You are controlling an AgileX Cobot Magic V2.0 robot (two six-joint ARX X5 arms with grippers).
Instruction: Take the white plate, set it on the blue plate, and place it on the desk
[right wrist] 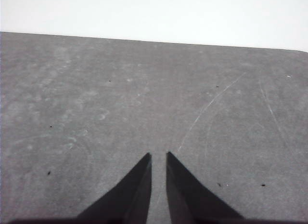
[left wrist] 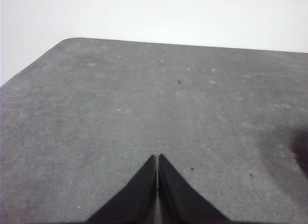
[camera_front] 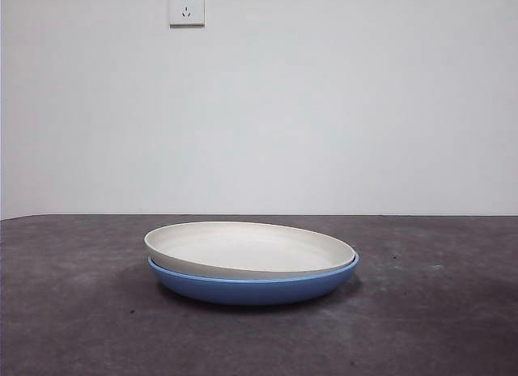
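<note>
The white plate [camera_front: 251,248] rests inside the blue plate [camera_front: 255,287], a little tilted, in the middle of the desk [camera_front: 73,311] in the front view. Neither gripper shows in the front view. My left gripper [left wrist: 158,159] is shut and empty above bare desk [left wrist: 120,103]. My right gripper [right wrist: 159,156] has its jaws nearly together with a thin gap, holds nothing, and is above bare desk [right wrist: 120,98]. No plate shows in either wrist view.
A white wall [camera_front: 324,101] with a power socket [camera_front: 187,6] stands behind the desk. The left wrist view shows a rounded corner of the desk [left wrist: 67,41]. A dark shadow [left wrist: 293,147] lies at that view's edge.
</note>
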